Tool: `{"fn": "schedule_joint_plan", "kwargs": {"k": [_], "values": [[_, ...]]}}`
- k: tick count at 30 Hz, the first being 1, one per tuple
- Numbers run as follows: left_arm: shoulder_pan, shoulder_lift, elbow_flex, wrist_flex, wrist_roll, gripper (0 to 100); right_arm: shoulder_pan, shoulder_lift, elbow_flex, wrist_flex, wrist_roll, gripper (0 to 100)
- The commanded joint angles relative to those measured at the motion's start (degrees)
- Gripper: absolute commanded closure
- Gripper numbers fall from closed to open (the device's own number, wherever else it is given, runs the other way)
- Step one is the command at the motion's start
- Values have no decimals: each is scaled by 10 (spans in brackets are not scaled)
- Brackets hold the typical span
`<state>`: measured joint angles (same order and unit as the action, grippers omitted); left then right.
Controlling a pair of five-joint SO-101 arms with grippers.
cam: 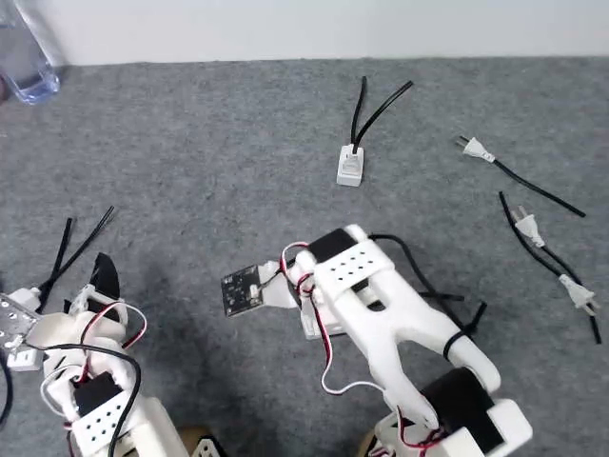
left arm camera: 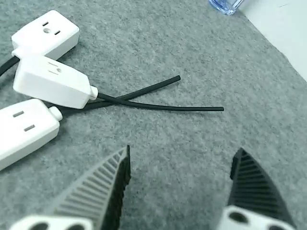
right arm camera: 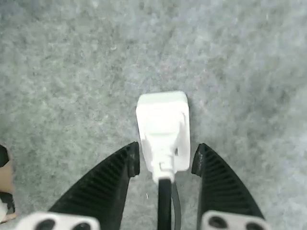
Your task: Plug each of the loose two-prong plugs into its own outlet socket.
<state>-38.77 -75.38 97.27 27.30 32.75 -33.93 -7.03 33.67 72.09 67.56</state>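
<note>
Presently, right gripper [right arm camera: 165, 155]: narrowed about a white socket block [right arm camera: 162, 112] with a black cord [right arm camera: 164, 201], jaws just beside each flank, presumably so it can be steadied.
Left gripper [left arm camera: 183, 153]: spread wide over the grey mat [left arm camera: 201, 52] near three sockets [left arm camera: 50, 81], nothing held.
Loose plugs [cam: 526, 227]: left lying well apart from the sockets, unplugged.

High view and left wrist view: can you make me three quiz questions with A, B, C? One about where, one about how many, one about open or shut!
1. In the high view, where do the loose plugs lie?
A right side
B left side
C off the mat

2. How many white sockets are in the left wrist view?
A one
B three
C five

3. The left tool is:
A shut on a cord
B shut, empty
C open, empty

1 A: all three lie right of the arms.
2 B: three white blocks with slots sit together.
3 C: its fingers stand wide apart over bare mat.
</note>
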Motion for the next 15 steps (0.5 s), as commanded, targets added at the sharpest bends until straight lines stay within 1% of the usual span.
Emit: {"fn": "schedule_joint_plan", "kwargs": {"k": [1,15], "values": [[-4,-5,-5,-4,5,680,-5,-24,9,-35,-7,815],[-4,-5,-5,-4,6,680,-5,-23,103,-162,-6,815]]}}
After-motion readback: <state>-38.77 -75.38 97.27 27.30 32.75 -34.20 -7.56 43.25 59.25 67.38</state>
